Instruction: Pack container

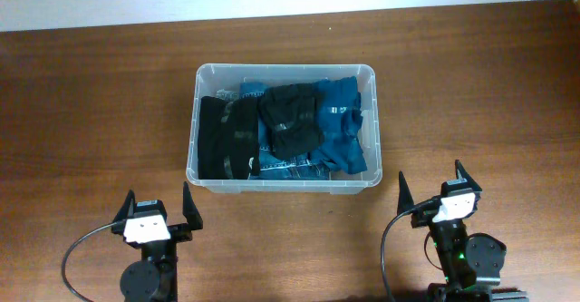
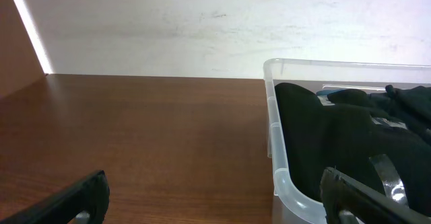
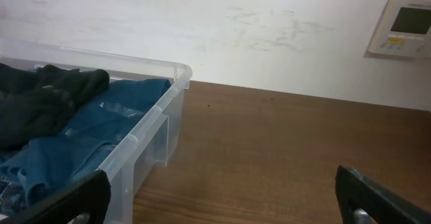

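Observation:
The clear plastic container (image 1: 204,177) stands at the middle of the table. It holds folded black clothes (image 1: 228,136) on the left and centre and blue clothes (image 1: 344,121) on the right. My left gripper (image 1: 159,209) is open and empty, near the table's front, left of the container's near corner (image 2: 286,183). My right gripper (image 1: 438,189) is open and empty, to the right of the container's near right corner (image 3: 151,126). The black clothes (image 2: 337,136) fill the left wrist view's right side. Blue cloth (image 3: 87,126) shows in the right wrist view.
The brown wooden table (image 1: 91,112) spreads on all sides of the container. A white wall (image 2: 168,29) runs behind the far edge. A wall control panel (image 3: 403,27) hangs at the upper right in the right wrist view.

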`<state>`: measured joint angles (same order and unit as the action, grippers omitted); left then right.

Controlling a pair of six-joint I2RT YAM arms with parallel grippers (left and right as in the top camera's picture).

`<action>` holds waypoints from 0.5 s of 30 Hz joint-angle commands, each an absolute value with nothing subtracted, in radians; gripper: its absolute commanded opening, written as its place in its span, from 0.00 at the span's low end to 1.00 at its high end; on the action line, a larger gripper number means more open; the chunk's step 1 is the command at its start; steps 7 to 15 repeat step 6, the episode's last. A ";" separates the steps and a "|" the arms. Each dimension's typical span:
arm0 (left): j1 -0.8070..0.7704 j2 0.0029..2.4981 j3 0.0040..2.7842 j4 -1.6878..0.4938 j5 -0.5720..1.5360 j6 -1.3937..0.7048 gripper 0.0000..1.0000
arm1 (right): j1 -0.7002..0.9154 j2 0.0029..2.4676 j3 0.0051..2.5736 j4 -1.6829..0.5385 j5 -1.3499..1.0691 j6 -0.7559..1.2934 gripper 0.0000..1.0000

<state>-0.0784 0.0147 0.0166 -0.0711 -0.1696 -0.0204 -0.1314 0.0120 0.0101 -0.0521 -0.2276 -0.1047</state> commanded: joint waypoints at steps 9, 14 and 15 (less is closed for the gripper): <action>-0.083 0.005 0.010 -0.066 -0.180 -0.031 0.99 | -0.139 0.006 0.006 -0.056 -0.239 -0.096 0.98; -0.083 0.005 0.010 -0.066 -0.180 -0.031 0.99 | -0.139 0.006 0.006 -0.056 -0.239 -0.096 0.98; -0.083 0.005 0.010 -0.066 -0.180 -0.031 0.99 | -0.139 0.006 0.006 -0.056 -0.239 -0.096 0.98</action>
